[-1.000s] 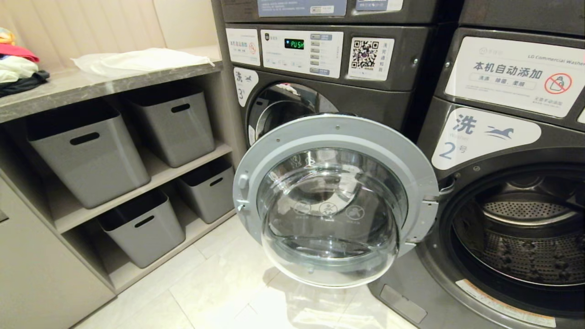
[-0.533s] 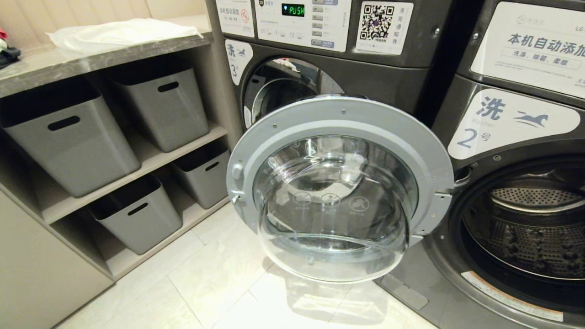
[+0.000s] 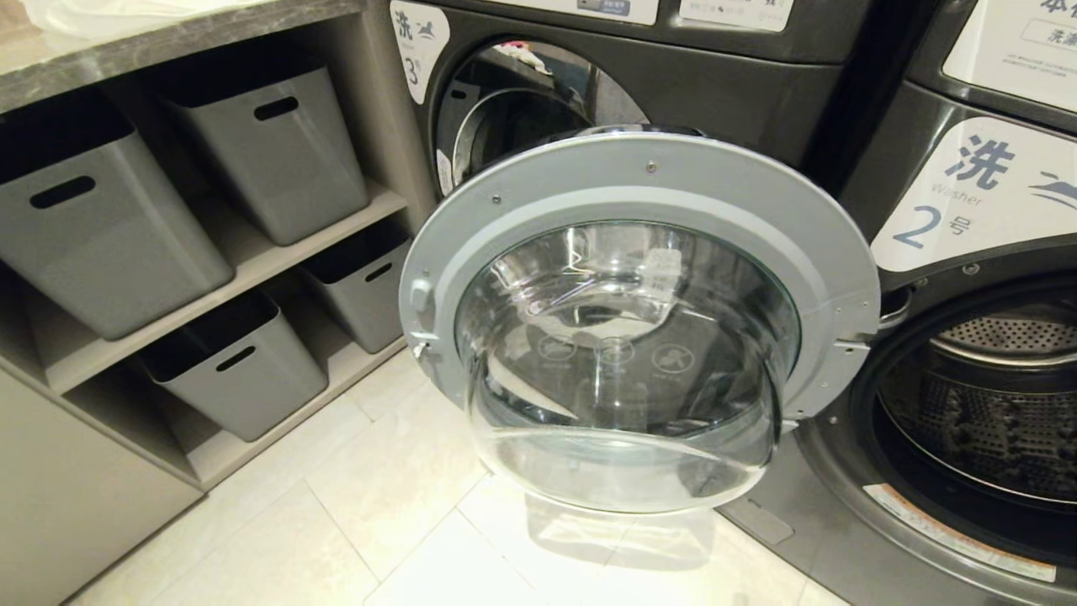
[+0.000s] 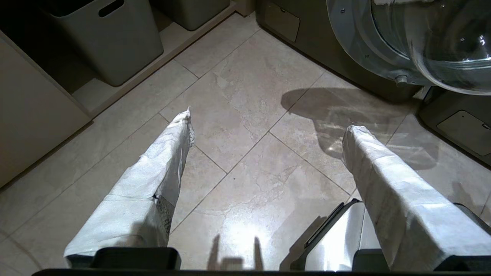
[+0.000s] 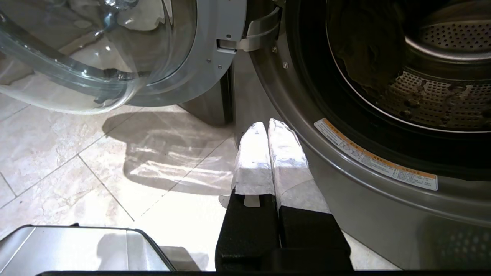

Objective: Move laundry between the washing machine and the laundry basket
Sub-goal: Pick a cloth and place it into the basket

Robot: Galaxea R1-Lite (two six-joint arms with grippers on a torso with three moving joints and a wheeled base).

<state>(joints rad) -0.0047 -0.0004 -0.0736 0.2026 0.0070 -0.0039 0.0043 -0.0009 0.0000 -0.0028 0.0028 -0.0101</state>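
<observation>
Laundry itself is hard to find: besides some white cloth on the countertop at the top left of the head view, the only candidate is a pale scrap (image 3: 523, 55) glimpsed at the top of the frame inside washer number 3 (image 3: 538, 118), and from this angle I cannot be sure it is cloth rather than a reflection. No laundry basket on the floor shows in any view; grey bins (image 3: 261, 135) sit on the shelving at the left of the head view. Washer number 2 (image 3: 976, 396) occupies the right edge of that frame, its mouth open and its perforated drum (image 5: 429, 88) looking empty as far as the view reaches. Its round glass door (image 3: 639, 328) is swung wide to the centre of the frame, standing in front of washer 3's opening.

Right gripper (image 5: 268, 130) has its wrapped fingers pressed together, holding nothing, and hangs just before the lower rim of washer 2's mouth, so the drum lies up and ahead of it. Left gripper (image 4: 266, 126) is spread wide and empty over bare floor tiles (image 4: 245, 115), with the door's lower edge at the upper right of its view. Judged from this, the right arm is much the nearer to the open drum, and a reach would go forward and upward over the rim.
</observation>
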